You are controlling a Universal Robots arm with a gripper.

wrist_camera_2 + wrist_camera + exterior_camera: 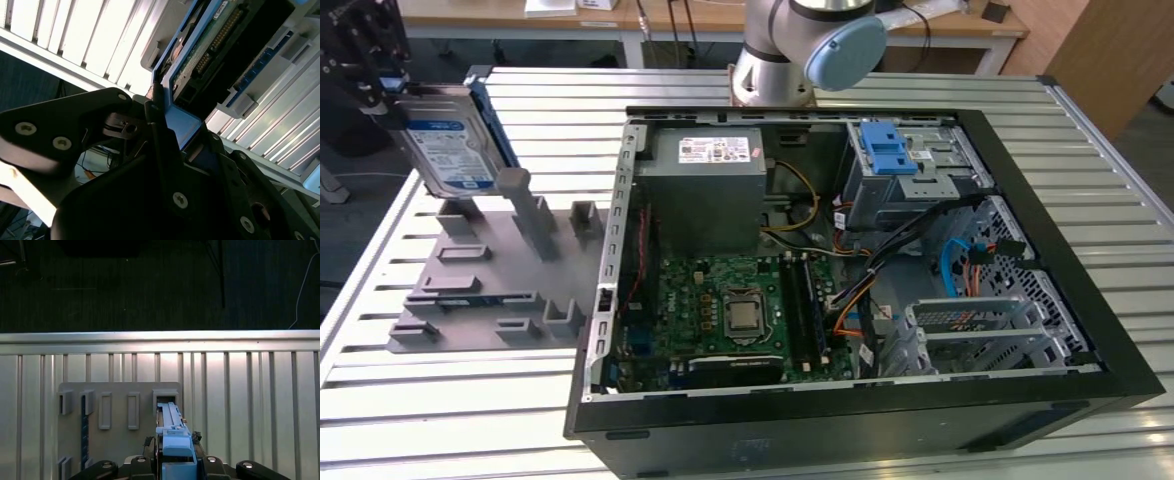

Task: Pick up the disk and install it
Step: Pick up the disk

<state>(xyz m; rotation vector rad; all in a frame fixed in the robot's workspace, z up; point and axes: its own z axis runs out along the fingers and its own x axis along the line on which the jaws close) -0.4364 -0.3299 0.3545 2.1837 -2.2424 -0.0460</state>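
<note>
The gripper [384, 95] sat clenched on the disk [451, 150], which it held on edge by the blue carrier, label facing the exterior camera. In the second wrist view a slim dark finger [156, 112] pressed flat against the carrier's rim, with the disk's [210, 45] circuit side and connector pins running away from the gripper [180, 122]. In the first wrist view the disk [172, 425] showed edge-on, reaching out from between the fingers of the gripper [175, 460] to a slot post of the grey rack [117, 450]. Whether its far end had cleared that slot or sat in it could not be told. The rack [480, 290] lay directly below the gripper on the slatted table [427, 400], with its other posts and slots beside the held disk. The open case stood well apart from the gripper, toward the exterior view's right. Inside it, the grey box [707, 190] was the part nearest the gripper. The motherboard [720, 300] lay lower in the case, and the cage [914, 185] with its blue latch [886, 150] stood farther off, past the box. The arm's base [781, 50] rose behind the case, at the far edge of the table from the camera.
</note>
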